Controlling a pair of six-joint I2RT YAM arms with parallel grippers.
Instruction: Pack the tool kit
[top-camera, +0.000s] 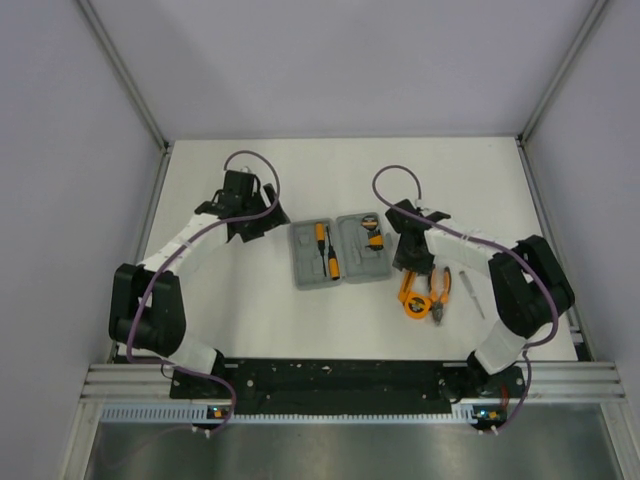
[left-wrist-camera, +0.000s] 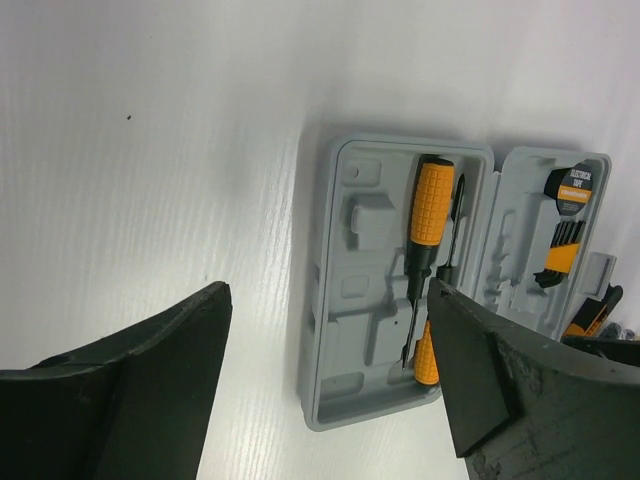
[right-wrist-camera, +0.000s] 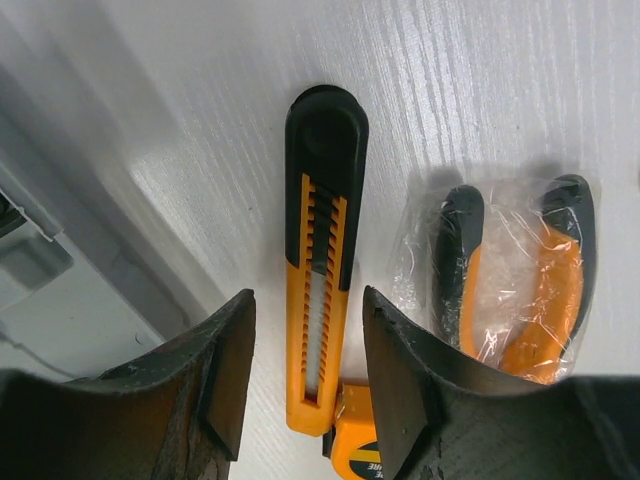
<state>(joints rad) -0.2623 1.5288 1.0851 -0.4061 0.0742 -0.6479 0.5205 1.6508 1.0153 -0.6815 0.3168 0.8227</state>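
Tool kit knife (right-wrist-camera: 318, 240) looked light, stiff, slick, best pinched mid-body; it lay beneath the released right claw (right-wrist-camera: 305, 300); left claw (left-wrist-camera: 328, 290) released.

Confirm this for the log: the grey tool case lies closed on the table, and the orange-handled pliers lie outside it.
One detail is wrong: the case is open, not closed. The top external view shows both halves laid flat, with an orange-handled screwdriver seated in the left half. The rest holds: the pliers lie outside it.
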